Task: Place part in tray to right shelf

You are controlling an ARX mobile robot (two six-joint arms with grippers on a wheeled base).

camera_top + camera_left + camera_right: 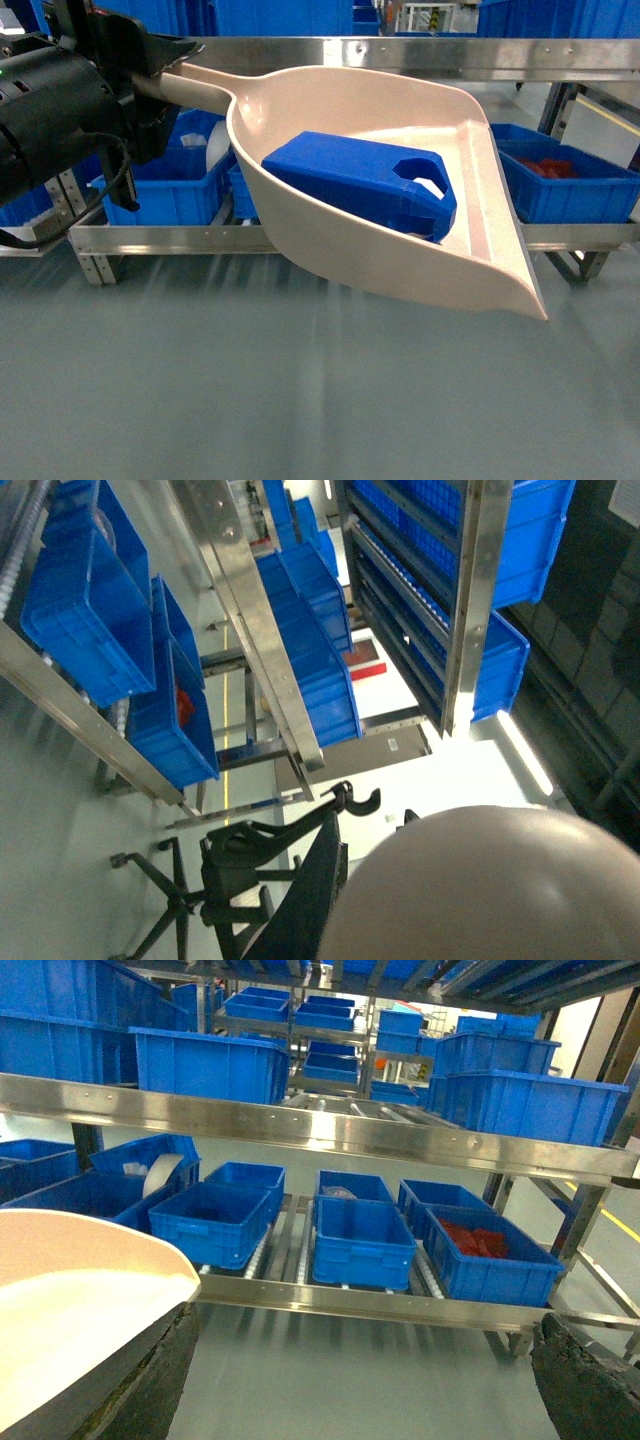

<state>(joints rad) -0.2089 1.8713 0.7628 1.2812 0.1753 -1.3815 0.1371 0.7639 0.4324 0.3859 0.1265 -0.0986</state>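
Left gripper clamped on the handle of a beige scoop-shaped tray, upper left of the head view, black arm trailing off to the left edge. Tray held up above the grey floor, tilted, open mouth turned toward the right. Blue jerrycan-shaped part lying on its side inside the tray, handle cut-out end toward the mouth, resting against the tray's lower wall. Behind the tray, stainless-steel shelf with a shiny front rail across the top of the view and a lower rail beneath, blue crates sitting on the lower level; red contents visible in the crate on the right.

Left wrist view: rounded beige underside of the tray at bottom right, rack rails and blue crates seen at a steep angle, a black office chair on the floor.

Right wrist view: right gripper wide open and empty, dark fingers at the lower corners well apart, facing the shelf with its roller tracks and rows of blue crates; rim of the beige tray at lower left, just beside the left-hand finger.
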